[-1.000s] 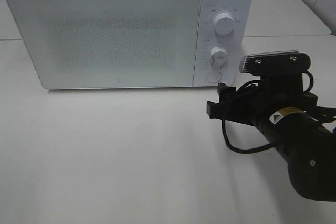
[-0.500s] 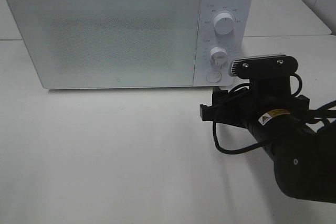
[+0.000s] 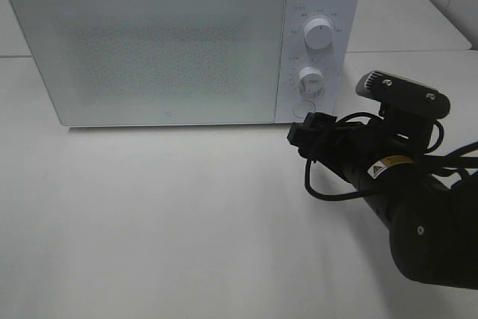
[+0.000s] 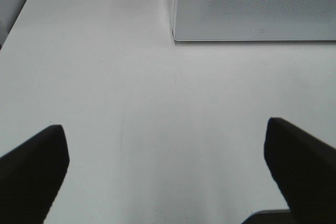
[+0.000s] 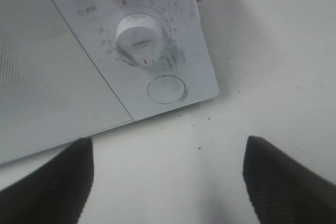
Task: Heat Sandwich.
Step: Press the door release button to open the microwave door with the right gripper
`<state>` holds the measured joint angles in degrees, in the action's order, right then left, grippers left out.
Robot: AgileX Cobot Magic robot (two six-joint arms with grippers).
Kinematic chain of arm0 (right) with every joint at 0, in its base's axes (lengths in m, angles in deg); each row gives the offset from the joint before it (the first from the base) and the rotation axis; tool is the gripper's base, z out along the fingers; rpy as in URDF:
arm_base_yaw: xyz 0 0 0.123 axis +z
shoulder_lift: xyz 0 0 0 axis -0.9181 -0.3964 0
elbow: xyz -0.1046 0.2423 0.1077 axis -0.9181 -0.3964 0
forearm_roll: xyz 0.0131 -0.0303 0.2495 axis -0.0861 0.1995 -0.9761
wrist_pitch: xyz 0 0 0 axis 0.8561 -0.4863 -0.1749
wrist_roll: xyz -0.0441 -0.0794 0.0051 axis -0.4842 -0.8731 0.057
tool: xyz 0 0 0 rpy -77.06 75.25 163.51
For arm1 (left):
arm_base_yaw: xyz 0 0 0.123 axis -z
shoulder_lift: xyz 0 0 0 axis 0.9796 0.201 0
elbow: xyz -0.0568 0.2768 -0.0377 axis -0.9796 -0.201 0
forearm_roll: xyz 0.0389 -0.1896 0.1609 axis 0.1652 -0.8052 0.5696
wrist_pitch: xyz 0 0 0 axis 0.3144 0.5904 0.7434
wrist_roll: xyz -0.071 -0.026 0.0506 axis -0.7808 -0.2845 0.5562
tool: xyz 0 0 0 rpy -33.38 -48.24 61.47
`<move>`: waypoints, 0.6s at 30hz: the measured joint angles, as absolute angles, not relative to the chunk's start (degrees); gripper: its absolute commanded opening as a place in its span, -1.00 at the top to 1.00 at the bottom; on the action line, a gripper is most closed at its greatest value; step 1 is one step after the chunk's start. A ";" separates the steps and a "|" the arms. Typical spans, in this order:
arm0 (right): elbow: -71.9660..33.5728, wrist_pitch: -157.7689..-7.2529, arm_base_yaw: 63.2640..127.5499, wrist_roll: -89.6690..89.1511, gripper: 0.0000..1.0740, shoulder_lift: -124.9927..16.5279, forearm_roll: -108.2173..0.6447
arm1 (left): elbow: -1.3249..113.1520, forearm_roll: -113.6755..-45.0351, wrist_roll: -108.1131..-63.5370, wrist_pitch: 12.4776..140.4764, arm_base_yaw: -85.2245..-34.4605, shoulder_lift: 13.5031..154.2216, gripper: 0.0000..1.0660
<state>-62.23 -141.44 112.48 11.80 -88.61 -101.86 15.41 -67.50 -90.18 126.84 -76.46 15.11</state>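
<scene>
The sandwich is out of view in every frame. A white microwave stands at the back of the table with its door shut. Its control panel carries an upper knob, a lower knob and a round button. My right gripper hovers just in front of the panel's bottom corner, tilted, open and empty. In the right wrist view the lower knob and the round button lie ahead of the open right gripper. My left gripper is open over bare table, with the microwave beyond it.
The white table stretches in front of the microwave. A second white surface lies behind at the right. A black cable loops under the right arm. The left arm does not show in the exterior high view.
The right arm has shifted left toward the microwave's control panel and its wrist has rolled, so the gripper now sits tilted. Jaw spacing looks unchanged.
</scene>
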 measured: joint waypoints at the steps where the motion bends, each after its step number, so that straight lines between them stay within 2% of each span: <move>1: -62.23 -141.44 112.48 15.30 -0.42 -88.61 -101.86 | 15.41 -67.50 -90.18 126.84 -76.46 15.11 -0.81; 8: -62.23 -141.38 112.48 46.01 -0.39 -88.61 -101.86 | 15.41 -67.50 -90.18 126.84 -76.46 15.11 -0.81; 10: -62.23 -141.33 112.48 49.22 -0.38 -88.61 -101.86 | 15.41 -67.50 -90.18 126.84 -76.46 15.11 -0.81; 14: -62.23 -141.33 112.48 62.51 -0.29 -88.61 -101.86 | 15.41 -67.50 -90.18 126.84 -76.46 15.11 -0.81; 17: -62.23 -141.33 112.48 70.24 -0.10 -88.61 -101.86 | 15.41 -67.50 -90.18 126.84 -76.46 15.11 -0.81; 18: -62.23 -141.33 112.48 70.24 -0.10 -88.61 -101.86 | 15.41 -67.50 -90.18 126.84 -76.46 15.11 -0.81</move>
